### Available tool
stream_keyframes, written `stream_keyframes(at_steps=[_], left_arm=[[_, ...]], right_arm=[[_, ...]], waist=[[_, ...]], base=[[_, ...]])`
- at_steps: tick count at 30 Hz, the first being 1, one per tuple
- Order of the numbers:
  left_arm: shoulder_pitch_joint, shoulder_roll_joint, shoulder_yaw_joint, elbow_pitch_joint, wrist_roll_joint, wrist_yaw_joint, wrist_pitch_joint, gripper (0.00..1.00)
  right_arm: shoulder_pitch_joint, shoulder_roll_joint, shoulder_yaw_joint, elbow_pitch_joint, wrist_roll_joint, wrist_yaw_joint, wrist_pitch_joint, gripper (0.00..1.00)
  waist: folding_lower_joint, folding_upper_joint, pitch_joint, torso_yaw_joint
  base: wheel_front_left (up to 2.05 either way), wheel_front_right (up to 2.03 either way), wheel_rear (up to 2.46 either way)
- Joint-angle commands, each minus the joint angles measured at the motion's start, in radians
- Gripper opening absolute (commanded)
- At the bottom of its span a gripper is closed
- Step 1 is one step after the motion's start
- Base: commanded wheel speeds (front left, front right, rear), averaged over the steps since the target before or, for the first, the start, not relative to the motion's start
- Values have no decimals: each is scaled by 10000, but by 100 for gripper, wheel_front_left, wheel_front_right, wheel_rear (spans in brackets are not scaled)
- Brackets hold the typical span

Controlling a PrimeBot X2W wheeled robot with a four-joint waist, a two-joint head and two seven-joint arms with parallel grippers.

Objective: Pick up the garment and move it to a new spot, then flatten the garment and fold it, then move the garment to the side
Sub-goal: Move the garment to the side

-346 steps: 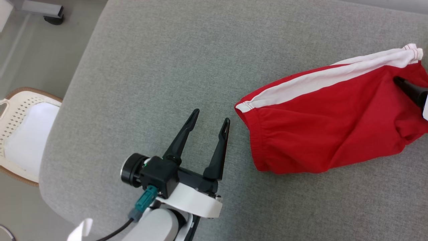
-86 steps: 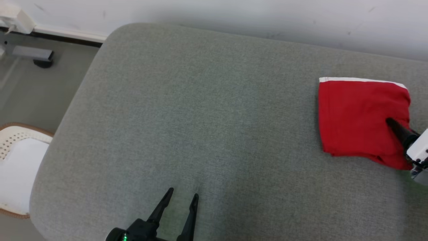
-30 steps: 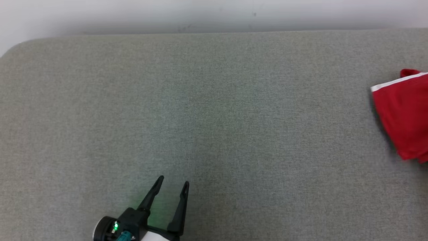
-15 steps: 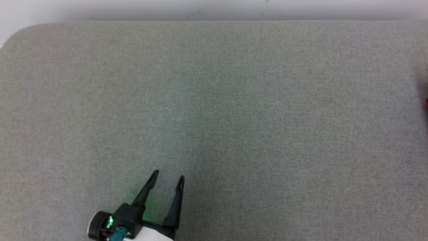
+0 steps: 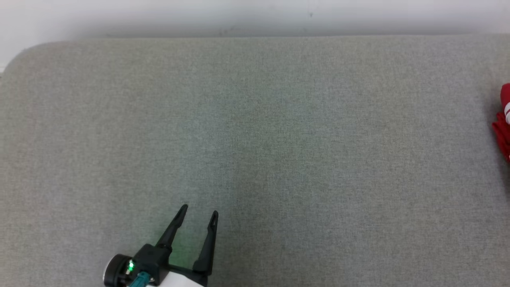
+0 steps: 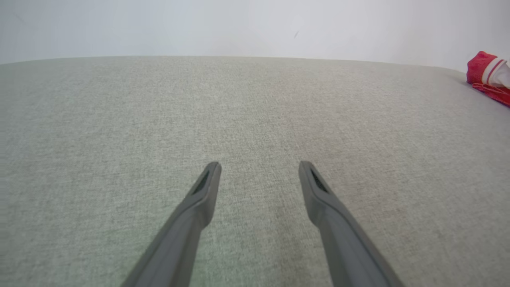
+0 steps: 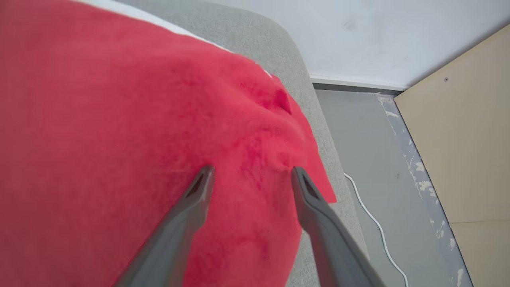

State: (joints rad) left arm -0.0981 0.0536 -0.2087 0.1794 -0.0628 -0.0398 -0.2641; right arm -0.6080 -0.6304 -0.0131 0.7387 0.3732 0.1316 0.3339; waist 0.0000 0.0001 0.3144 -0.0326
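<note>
**Operator:** Where does my garment lie?

**Legend:** The red garment point(image 5: 505, 119), with its white stripe, lies at the far right of the grey cushion point(image 5: 279, 119), near a rounded corner. In your head view a sliver of it shows at the right border.

**Operator:** And my right claw?

**Legend:** Right gripper point(image 7: 252, 170): fingers spread apart over the red cloth, nothing clamped between them. Whether the tips touch the fabric cannot be told.

**Operator:** My left?

**Legend:** Left gripper point(image 5: 199, 210): fingers apart and empty, above bare cushion at your lower left, well apart from the garment. Past the cushion's edge, a white cable point(image 7: 374, 223) lies on the floor point(image 7: 358, 131).
</note>
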Motion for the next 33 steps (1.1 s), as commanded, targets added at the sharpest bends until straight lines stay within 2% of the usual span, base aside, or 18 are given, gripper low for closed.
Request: stream_keyframes(at_steps=[1,12,20,21,27,33], left_arm=[[123,42,17,3,-77,53,5,100],[875,12,189,49,-361,256,5,100],[1526,127,704,316,-218,608,5,100],[1526,127,704,316,-218,608,5,100],[1899,241,871,220,114,840,5,100],[2179,222,860,181,147,756,5,100]], right_arm=[[232,44,-112,-217,-16,-23,-279,100],[2340,642,-834,-2964,-482,-23,-2364,100],[4611,1686,-1537,-5199,-1380,-23,-3584,100],[4611,1686,-1537,-5199,-1380,-23,-3584,100],[6065,2813,-1795,-6037,-2350,-23,-4829,100],[6939,3775,-1541,-5750,-2937,-23,-5716,100]], waist=[[0,-1,-239,20],[0,-1,-1896,230],[0,-1,-3069,288],[0,-1,-3069,288],[0,-1,-3389,243],[0,-1,-3557,212]], base=[[0,0,0],[0,0,0],[0,0,0],[0,0,0],[0,0,0],[0,0,0]])
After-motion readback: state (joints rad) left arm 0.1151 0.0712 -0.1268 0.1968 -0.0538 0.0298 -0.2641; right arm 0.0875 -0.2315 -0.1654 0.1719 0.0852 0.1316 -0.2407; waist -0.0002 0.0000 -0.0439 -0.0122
